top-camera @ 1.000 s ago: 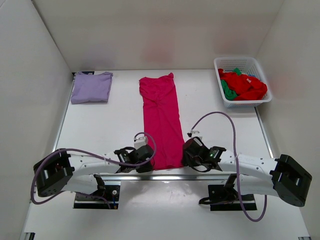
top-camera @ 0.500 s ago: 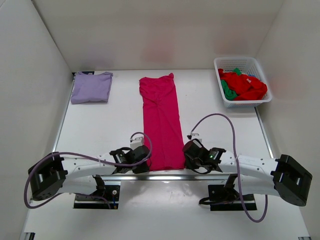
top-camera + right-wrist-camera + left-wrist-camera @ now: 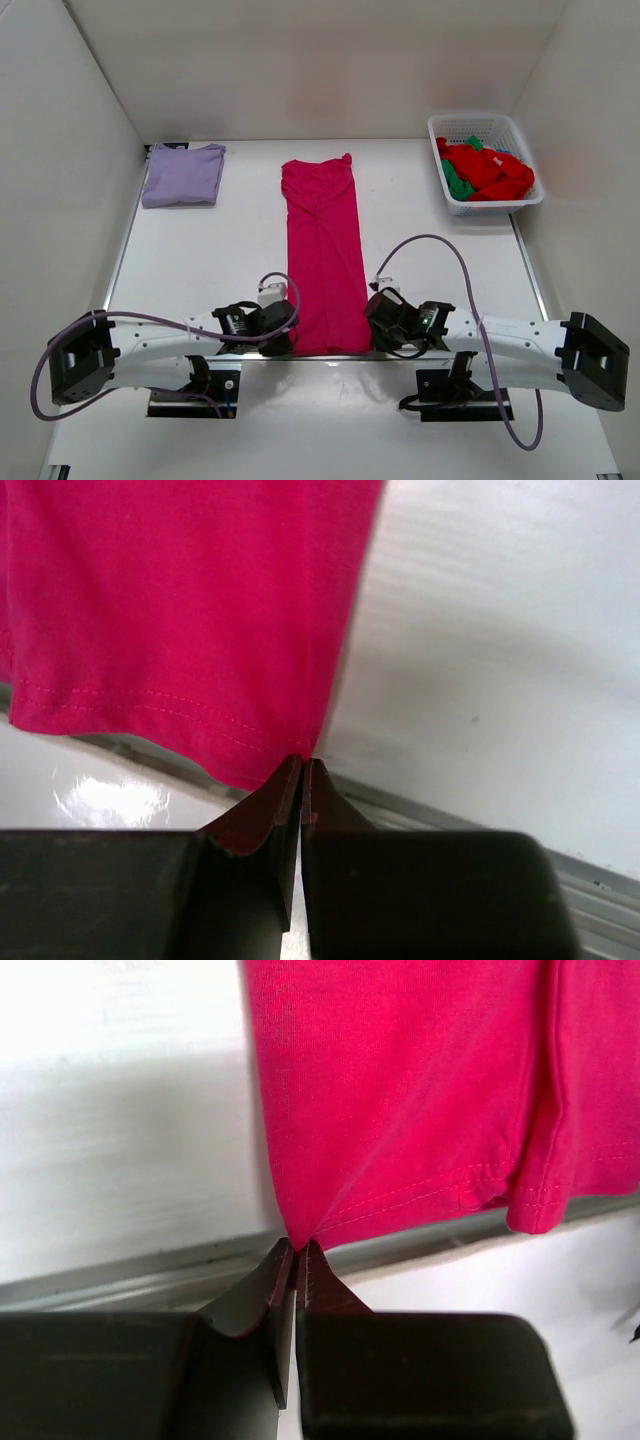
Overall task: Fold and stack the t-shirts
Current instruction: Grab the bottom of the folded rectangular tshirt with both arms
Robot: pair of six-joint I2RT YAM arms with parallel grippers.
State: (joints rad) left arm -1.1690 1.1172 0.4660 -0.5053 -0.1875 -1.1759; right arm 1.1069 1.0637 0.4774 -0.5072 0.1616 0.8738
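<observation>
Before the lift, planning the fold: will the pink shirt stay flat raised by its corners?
Probably floppy: the pink shirt lies wrinkled and should sag between the left gripper and right gripper. Likely light: pinched hem corners seem enough.

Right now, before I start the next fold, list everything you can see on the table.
magenta t-shirt: one, magenta-pink, long strip down the middle.
lavender t-shirt: one, pale lavender, folded, far left corner.
basket: one, white lattice, far right corner.
red t-shirts: bunched, count unclear, red, in the basket.
green t-shirt: at least one, green, in the basket's left side.
table: one, white.
left hand: one, black, shut on the magenta t-shirt's near left corner.
right hand: one, black, shut on its near right corner.
</observation>
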